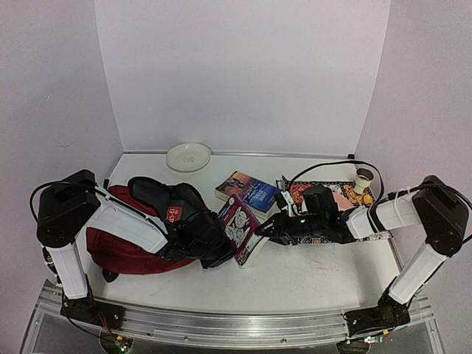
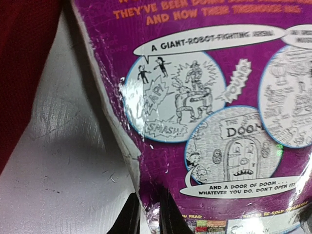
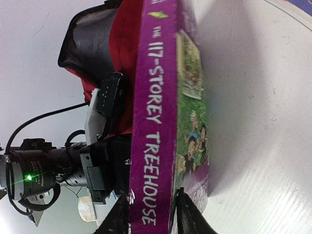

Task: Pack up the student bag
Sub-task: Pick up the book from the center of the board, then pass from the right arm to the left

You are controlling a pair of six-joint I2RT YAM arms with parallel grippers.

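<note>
Student bag lies far left on the table, dark red, its black mouth turned up and rightward, partly under the left arm. Left gripper pinches the purple book by the lower edge of its back cover, fingers nearly together. The book stands on edge just right of the bag, long axis near to far, slightly slanted. Right gripper straddles its spine, a finger against each face, apparently clamped. Bag lies left of both grippers, left arm the nearer. The arm hides how wide the mouth gapes; zip not made out.
</note>
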